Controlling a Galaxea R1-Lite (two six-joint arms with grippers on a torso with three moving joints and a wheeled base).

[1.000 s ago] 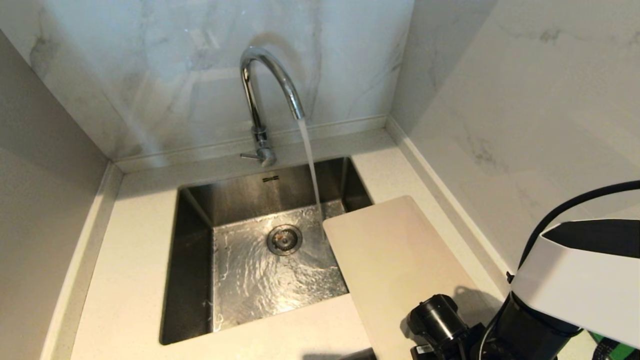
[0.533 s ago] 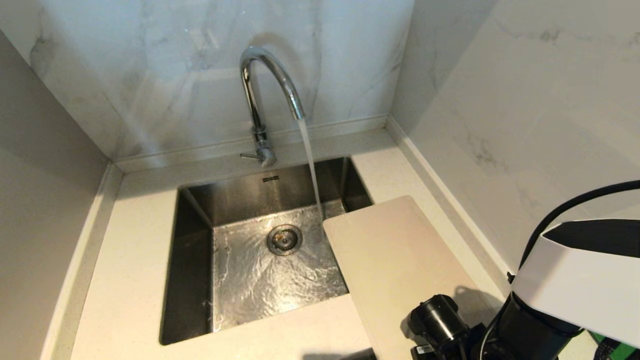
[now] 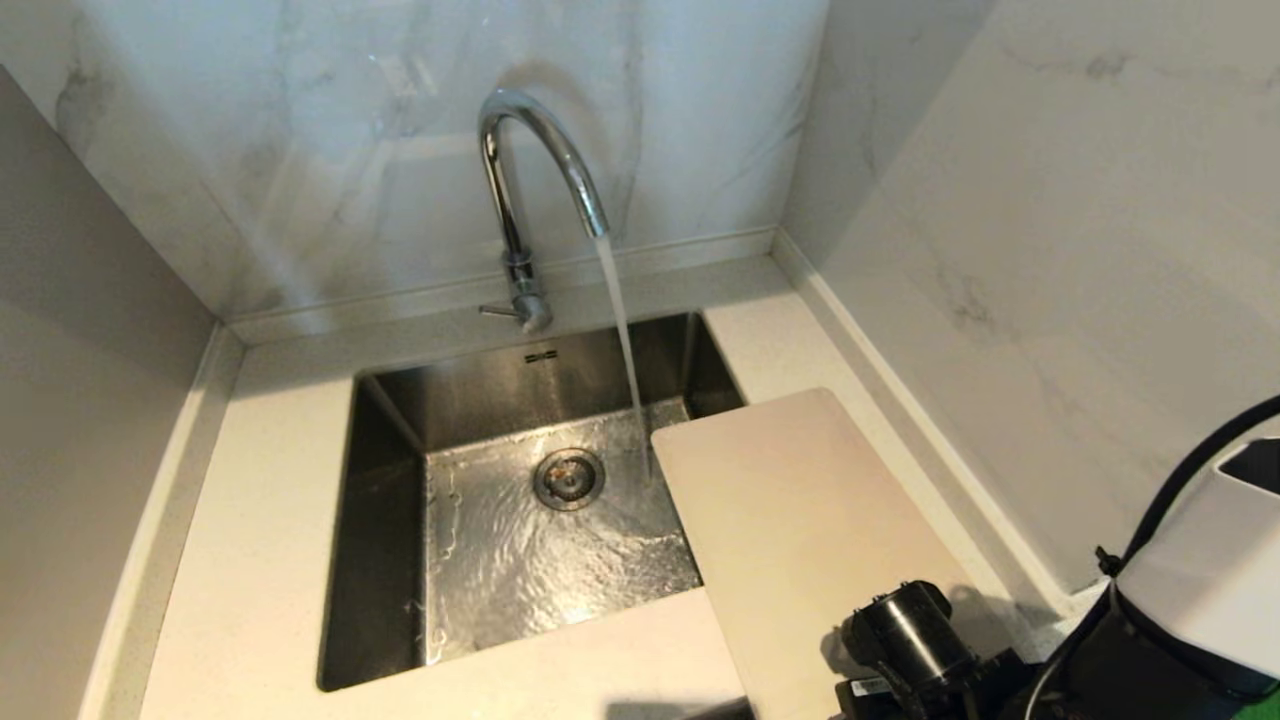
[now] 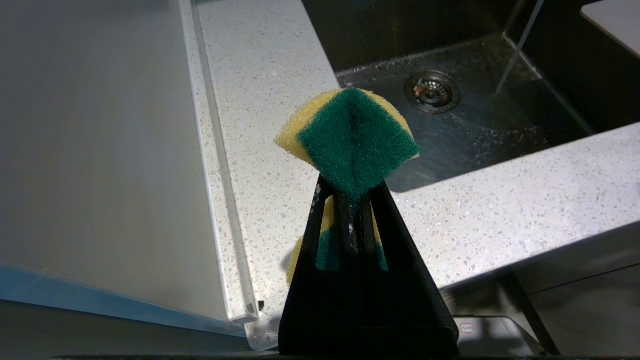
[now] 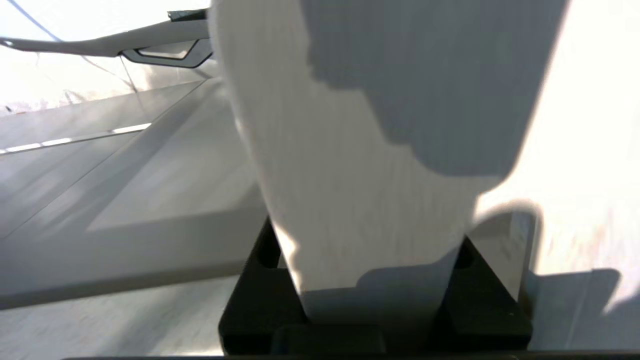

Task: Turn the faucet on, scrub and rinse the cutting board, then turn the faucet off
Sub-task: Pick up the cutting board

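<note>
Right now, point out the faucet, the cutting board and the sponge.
faucet (image 3: 497, 190), head view, upright chrome neck.
cutting board (image 3: 800, 520), head view, middle of its flat top.
sponge (image 4: 356, 142), left wrist view, green scrubbing face.

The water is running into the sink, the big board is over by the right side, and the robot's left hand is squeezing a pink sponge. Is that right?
Almost. The sponge is not pink: the left wrist view shows it yellow and green, pinched in the left gripper. The rest holds: the faucet is running into the sink, and the cutting board lies at the right side.
</note>
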